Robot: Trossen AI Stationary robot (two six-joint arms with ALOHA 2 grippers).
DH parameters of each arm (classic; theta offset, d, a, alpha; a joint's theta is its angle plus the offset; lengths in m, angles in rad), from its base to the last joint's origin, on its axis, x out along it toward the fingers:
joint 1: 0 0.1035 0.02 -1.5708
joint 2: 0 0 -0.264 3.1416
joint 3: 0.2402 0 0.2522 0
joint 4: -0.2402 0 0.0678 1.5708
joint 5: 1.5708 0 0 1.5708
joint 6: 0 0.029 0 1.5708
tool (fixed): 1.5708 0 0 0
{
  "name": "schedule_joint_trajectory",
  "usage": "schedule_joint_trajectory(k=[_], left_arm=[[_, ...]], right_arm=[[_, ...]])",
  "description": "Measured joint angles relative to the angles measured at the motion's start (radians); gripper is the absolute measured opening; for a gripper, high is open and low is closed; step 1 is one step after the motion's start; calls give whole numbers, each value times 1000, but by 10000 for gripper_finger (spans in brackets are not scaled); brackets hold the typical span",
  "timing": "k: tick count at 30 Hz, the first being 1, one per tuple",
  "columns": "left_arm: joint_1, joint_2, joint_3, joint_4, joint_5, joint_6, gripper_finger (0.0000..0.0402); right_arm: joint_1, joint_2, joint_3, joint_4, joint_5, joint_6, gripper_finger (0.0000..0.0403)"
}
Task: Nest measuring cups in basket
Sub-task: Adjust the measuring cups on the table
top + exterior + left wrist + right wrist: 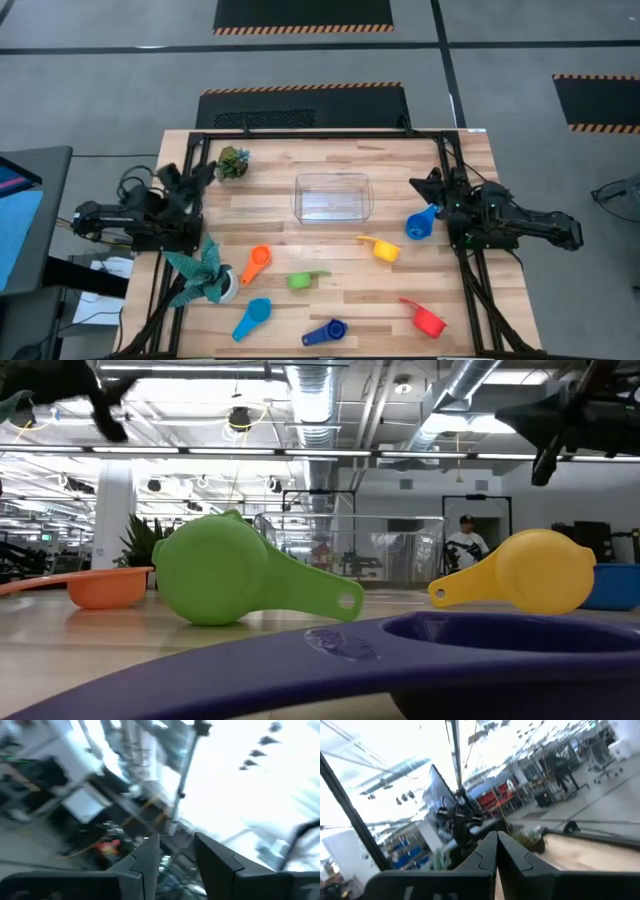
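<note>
Seven plastic measuring cups (257,263) surround one clear rectangular basket (333,196); left gripper (176,851) spread, right gripper (497,844) pressed together.

Light wooden table (330,300) with a small green plant (233,162) near its far-left corner, teal leafy plant in a white pot (207,277) at the left edge toward the front, grey floor with hazard-striped black mats (303,14), person (464,544) standing far back in the room.

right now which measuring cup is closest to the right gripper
The blue cup at the table's right edge, just beside the right gripper. The yellow cup lies farther toward the middle; the rest are farther still.
</note>
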Motion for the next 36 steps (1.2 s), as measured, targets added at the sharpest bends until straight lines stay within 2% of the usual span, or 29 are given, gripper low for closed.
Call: schedule_joint_trajectory(k=[2,5,8,11,17,20,25,29,32,36], left_arm=[[0,45,68,-31,63,13,113],[0,183,189,-73,121,62,113],[0,366,338,-84,191,160,113],[0,563,509,-167,254,256,113],[-1,940,829,-404,279,407,113],[-2,1114,962,-429,285,409,113],[-25,1371,1153,-428,357,400,113],[-49,1547,1292,-463,376,376,113],[-70,1646,1382,-587,375,331,113],[-108,1726,1489,-818,375,248,113]], right_arm=[[0,0,0,20,13,0,33],[0,0,0,21,17,-1,33],[0,0,0,19,17,-2,33],[0,0,0,1,17,-20,33],[0,0,0,-93,42,-62,33],[2,0,0,-144,39,-62,33],[1,0,0,-214,37,-55,33],[2,0,19,-291,-42,-21,33],[17,5,89,-372,-125,-33,33],[69,46,240,-553,-173,-104,33]])
